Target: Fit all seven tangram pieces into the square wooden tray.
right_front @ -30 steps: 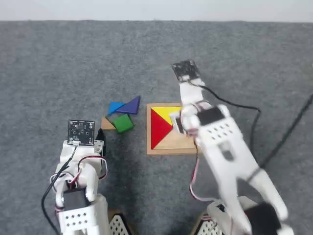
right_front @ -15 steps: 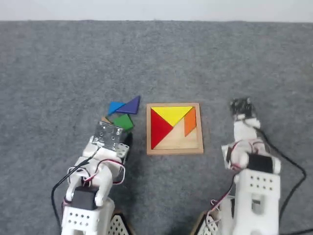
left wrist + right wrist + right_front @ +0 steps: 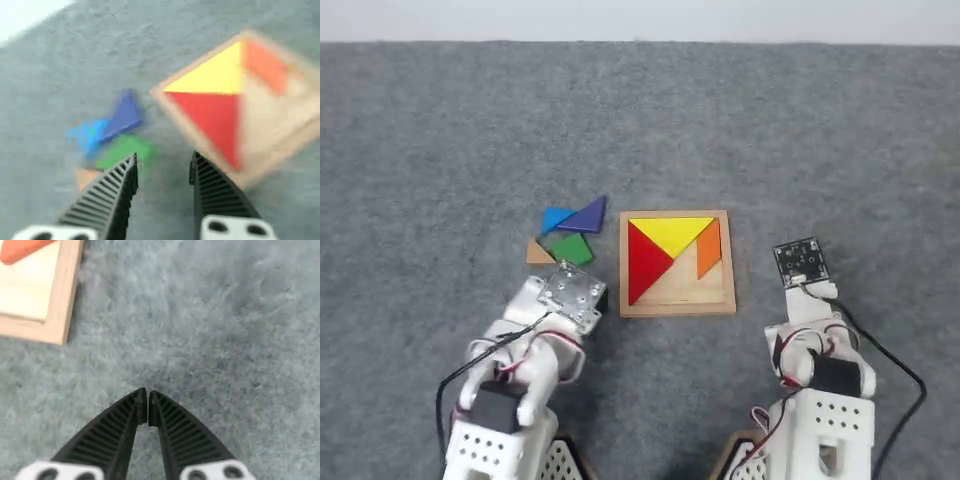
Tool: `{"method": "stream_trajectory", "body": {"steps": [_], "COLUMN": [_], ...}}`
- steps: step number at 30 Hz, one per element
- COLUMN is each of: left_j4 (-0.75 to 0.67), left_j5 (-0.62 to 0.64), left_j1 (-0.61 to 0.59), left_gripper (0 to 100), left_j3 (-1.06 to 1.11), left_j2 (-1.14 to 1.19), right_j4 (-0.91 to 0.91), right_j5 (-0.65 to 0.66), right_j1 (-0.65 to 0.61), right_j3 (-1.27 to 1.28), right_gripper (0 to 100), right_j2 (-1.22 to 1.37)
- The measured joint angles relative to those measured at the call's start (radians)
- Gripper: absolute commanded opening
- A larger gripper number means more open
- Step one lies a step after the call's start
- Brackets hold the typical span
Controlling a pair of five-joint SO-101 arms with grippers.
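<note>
The square wooden tray [image 3: 678, 300] holds a red triangle [image 3: 648, 262], a yellow triangle [image 3: 672, 232] and an orange piece [image 3: 709, 250]. Left of it lie a blue piece [image 3: 556, 217], a dark blue triangle [image 3: 586, 214], a green piece [image 3: 568, 247] and a tan piece [image 3: 536, 253]. My left arm [image 3: 572, 290] sits just in front of the green piece, at the tray's near-left corner. Its gripper [image 3: 164, 159] is open and empty, above the carpet between the green piece [image 3: 122, 150] and the tray [image 3: 272, 120]. My right gripper [image 3: 147, 392] is shut and empty over carpet, right of the tray's corner [image 3: 35, 295].
Grey carpet covers the whole table. My right arm [image 3: 798, 262] stands to the right of the tray, apart from it. Open carpet lies behind the tray and on both far sides.
My right arm has drawn back from over the tray to the carpet on its right, leaving the orange piece in it. My left arm has swung right, to near the tray's left edge.
</note>
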Motion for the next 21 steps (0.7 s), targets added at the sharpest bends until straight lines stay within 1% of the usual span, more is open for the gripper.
{"method": "stream_trajectory", "body": {"steps": [1,4,6,9,11,13,17,18,21], "left_j4": [0.0,0.0,0.0,0.017,0.063,0.141,0.31,0.344,0.39], "left_j5": [-0.025,-0.021,-0.021,-0.021,-0.021,-0.032,-0.129,-0.13,-0.127], "left_j1": [-0.052,-0.198,-0.244,-0.287,-0.299,-0.301,-0.302,-0.302,-0.301], "left_gripper": [16,16,16,16,16,16,16,16,16], "left_j3": [-0.029,-0.127,-0.207,-0.367,-0.503,-0.655,-0.965,-1.037,-1.223], "left_j2": [0.0,0.015,0.081,0.269,0.448,0.66,1.097,1.203,1.493], "right_j4": [0.0,0.0,0.0,-0.005,-0.025,-0.035,-0.041,-0.041,-0.041], "right_j5": [0.0,0.0,0.002,0.0,0.002,0.0,0.002,0.002,0.002], "right_j1": [0.0,0.0,-0.003,-0.008,-0.011,-0.008,-0.011,-0.011,-0.012], "right_j3": [0.0,0.0,0.009,0.025,0.04,0.043,0.043,0.043,0.043], "right_gripper": [0.8,0.8,0.8,0.8,0.8,0.8,0.8,0.8,0.8], "right_j2": [0.0,0.0,0.0,-0.002,-0.002,-0.002,-0.002,-0.002,-0.006]}}
